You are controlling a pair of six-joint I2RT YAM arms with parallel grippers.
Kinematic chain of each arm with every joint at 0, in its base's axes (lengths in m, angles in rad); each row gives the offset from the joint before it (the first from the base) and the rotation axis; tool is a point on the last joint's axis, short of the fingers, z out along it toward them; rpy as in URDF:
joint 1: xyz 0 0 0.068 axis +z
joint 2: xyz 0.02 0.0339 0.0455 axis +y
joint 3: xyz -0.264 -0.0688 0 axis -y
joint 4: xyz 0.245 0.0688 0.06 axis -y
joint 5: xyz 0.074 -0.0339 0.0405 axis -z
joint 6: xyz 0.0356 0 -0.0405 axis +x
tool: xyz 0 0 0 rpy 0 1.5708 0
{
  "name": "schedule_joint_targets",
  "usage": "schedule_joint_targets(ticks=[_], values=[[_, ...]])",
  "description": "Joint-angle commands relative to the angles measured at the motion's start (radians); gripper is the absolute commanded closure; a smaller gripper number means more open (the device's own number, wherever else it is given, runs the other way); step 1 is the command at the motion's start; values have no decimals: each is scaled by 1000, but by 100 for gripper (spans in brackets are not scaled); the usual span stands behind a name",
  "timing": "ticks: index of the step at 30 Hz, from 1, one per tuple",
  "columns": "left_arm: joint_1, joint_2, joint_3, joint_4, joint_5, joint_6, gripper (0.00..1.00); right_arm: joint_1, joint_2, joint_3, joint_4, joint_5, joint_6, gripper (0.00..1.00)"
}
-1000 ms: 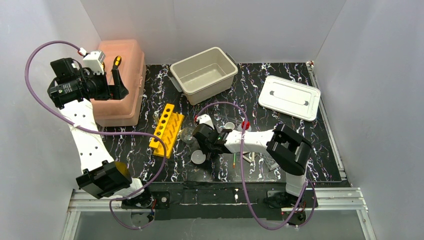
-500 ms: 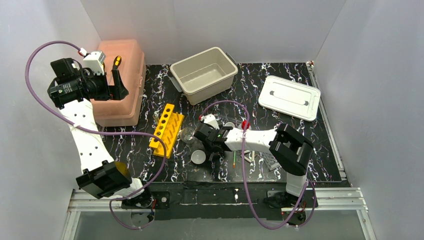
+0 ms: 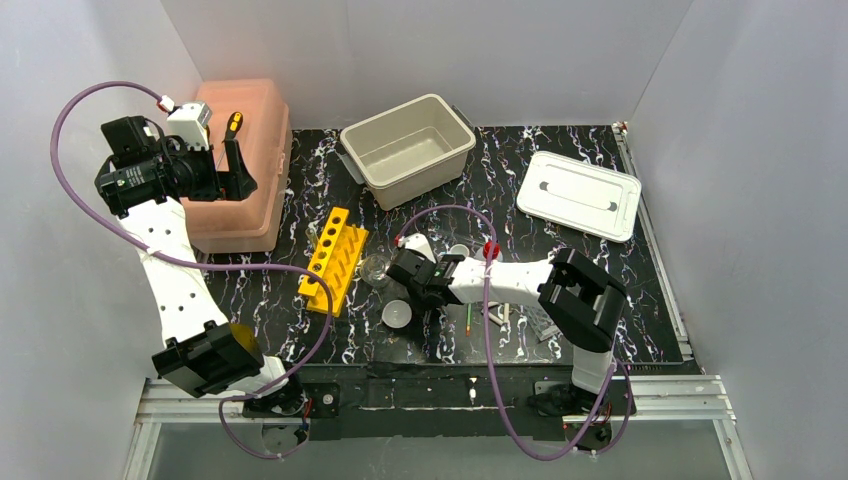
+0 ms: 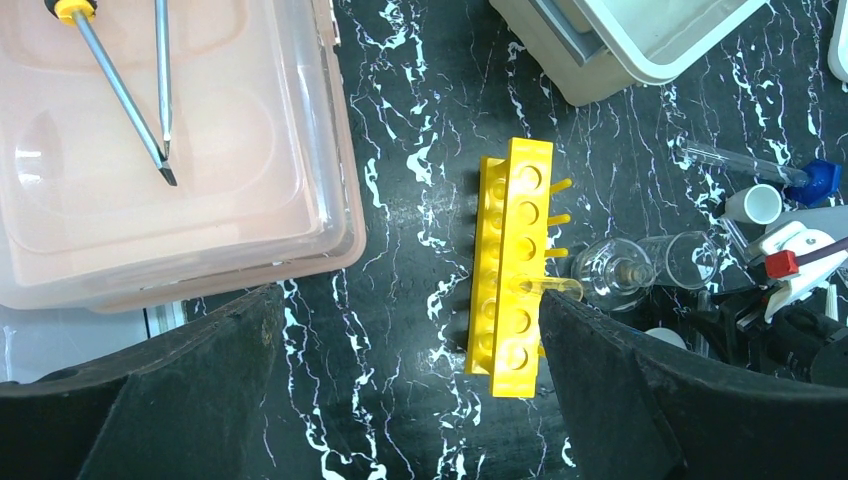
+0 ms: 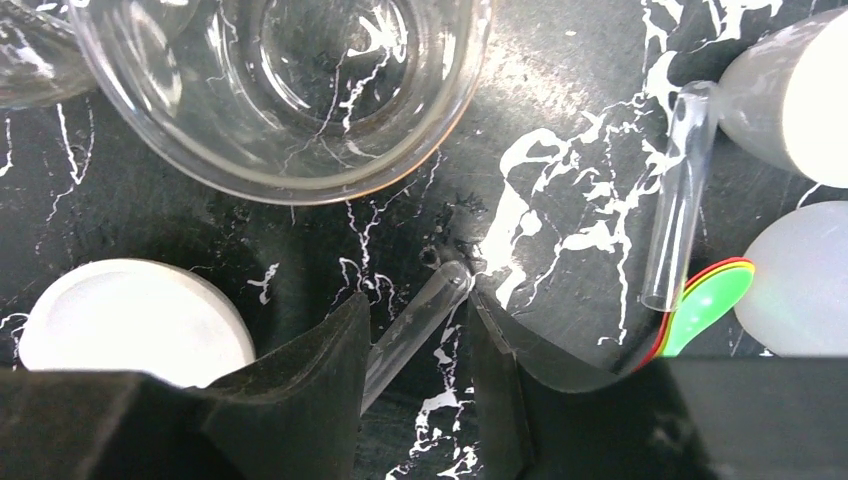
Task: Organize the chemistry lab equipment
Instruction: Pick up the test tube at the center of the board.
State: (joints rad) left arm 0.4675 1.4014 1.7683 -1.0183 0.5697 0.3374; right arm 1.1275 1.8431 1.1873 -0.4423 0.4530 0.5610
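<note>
My right gripper point(image 5: 420, 330) is low over the table, and its jaws straddle a small clear glass tube point(image 5: 415, 320). The tube lies slantwise in the gap, its upper end at the right fingertip and its lower part against the left finger. The jaws stand wider than the tube. A white bowl point(image 5: 130, 320) sits just left, a glass beaker point(image 5: 280, 90) ahead, and a second tube point(image 5: 680, 200) and a green spoon point(image 5: 710, 305) to the right. The yellow rack point(image 3: 333, 258) holds one tube point(image 4: 555, 287), beside a flask point(image 4: 610, 272). My left gripper point(image 3: 235, 165) hangs open, high over the pink box.
A grey bin point(image 3: 408, 150) stands at the back centre, with its flat lid point(image 3: 580, 195) at the back right. The pink box point(image 3: 255, 215) at the back left carries two screwdrivers point(image 4: 115, 85). A red-capped bottle point(image 3: 488, 250) lies close behind my right wrist.
The right gripper's jaws narrowed around the glass tube, and the wrist shifted slightly. The left arm has not moved.
</note>
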Motion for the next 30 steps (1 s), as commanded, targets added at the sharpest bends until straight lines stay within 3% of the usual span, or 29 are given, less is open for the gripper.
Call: schedule_joint_targets(ticks=[1,5,8,14,20,23,30], values=[[1,-14,15,-22,31,11,1,16,2,6,-5,-55,17,51],[1,-39,-1,-26,33,30,1,17,39,36,-61,-58,40,37],[2,-60,-7,-26,32,40,1,17,31,36,-65,-48,46,38],[2,-83,-18,-28,34,45,1,17,23,29,-64,-38,53,56],[1,-84,-27,-33,39,43,1,17,22,38,-61,-28,38,87],[1,-87,-30,-34,41,41,1,17,3,43,-62,-12,22,97],[1,-62,-10,-70,93,5,1,17,-158,55,20,-5,-61,99]])
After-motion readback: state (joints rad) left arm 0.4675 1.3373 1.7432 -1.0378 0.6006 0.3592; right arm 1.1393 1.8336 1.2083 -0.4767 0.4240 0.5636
